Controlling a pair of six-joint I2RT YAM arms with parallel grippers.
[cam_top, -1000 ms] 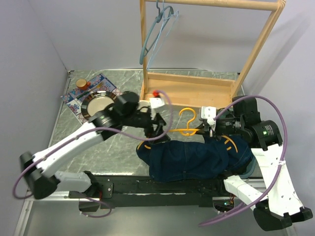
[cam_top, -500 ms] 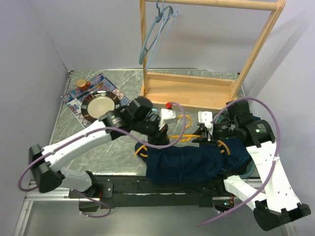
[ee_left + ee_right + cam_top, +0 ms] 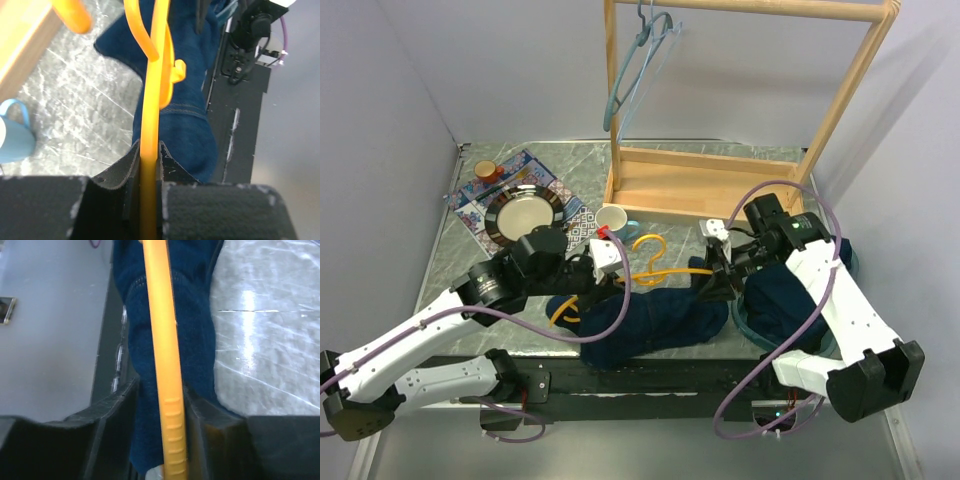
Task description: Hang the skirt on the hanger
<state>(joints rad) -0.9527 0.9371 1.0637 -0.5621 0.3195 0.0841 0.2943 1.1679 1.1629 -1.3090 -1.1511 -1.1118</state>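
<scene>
The orange hanger [image 3: 655, 268] is held up above the table's front middle, its hook pointing to the far side. The dark blue skirt [image 3: 650, 322] is bunched under and around its bar. My left gripper [image 3: 604, 262] is shut on the hanger's left arm; in the left wrist view the bar [image 3: 149, 125] runs straight between the closed jaws [image 3: 149, 150], with the skirt [image 3: 185, 125] beyond. My right gripper [image 3: 720, 272] is at the hanger's right end. In the right wrist view its jaws [image 3: 161, 390] are closing on the ribbed orange arm [image 3: 165, 340] with a fold of skirt [image 3: 195, 340].
A wooden rack [image 3: 720, 185] stands at the back, with teal hangers [image 3: 635, 60] on its rail. A mug [image 3: 611, 217] sits near its base corner. A plate [image 3: 525, 212] and an orange cup [image 3: 485, 171] rest on a patterned mat, back left. More dark cloth [image 3: 785, 300] lies under the right arm.
My left gripper has closed on the hanger. Hanger and skirt have shifted left. The right arm has swung in toward the hanger's right end, and its jaws opened and are closing again.
</scene>
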